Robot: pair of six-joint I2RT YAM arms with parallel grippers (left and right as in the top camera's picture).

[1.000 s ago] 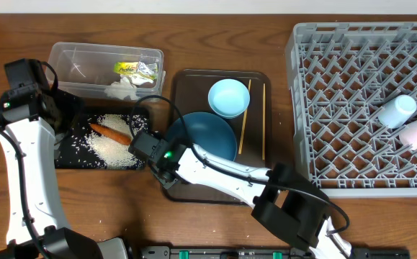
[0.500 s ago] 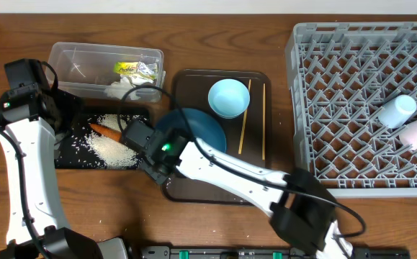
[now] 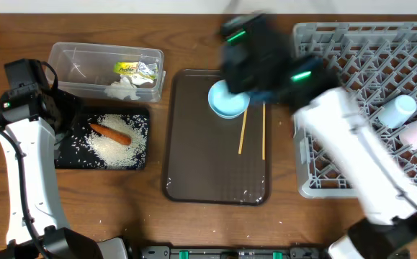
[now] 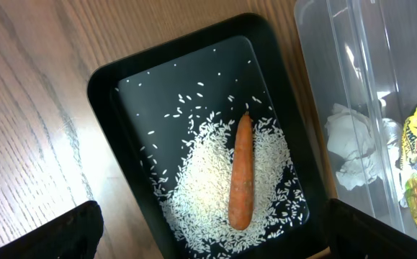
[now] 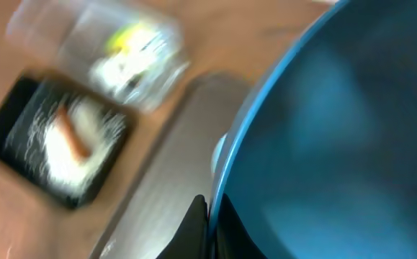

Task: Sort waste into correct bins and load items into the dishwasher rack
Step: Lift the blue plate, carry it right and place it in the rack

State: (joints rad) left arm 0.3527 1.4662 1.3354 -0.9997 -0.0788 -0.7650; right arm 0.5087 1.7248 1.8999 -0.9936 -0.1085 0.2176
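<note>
- Grip: right gripper [image 5: 207,219] is clamped on the rim of the large dark-blue round bowl [image 5: 323,137], which is lifted clear of the table; view is blurred.
- Slip is judged possible under a rim-only pinch; the wall of the grey pegged dishwasher rack [image 3: 366,29] could be struck.
- Left gripper [image 4: 215,234] is held wide and empty over the shallow black tray [image 4: 100,86].

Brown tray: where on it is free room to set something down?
The brown tray is bare on its left side and lower half, left of the chopsticks and below the saucer. Its upper right is crowded.

Two cups [image 3: 397,110], two chopsticks [image 3: 243,133], one saucer [image 3: 225,105], one bowl [image 5: 338,129].
</note>
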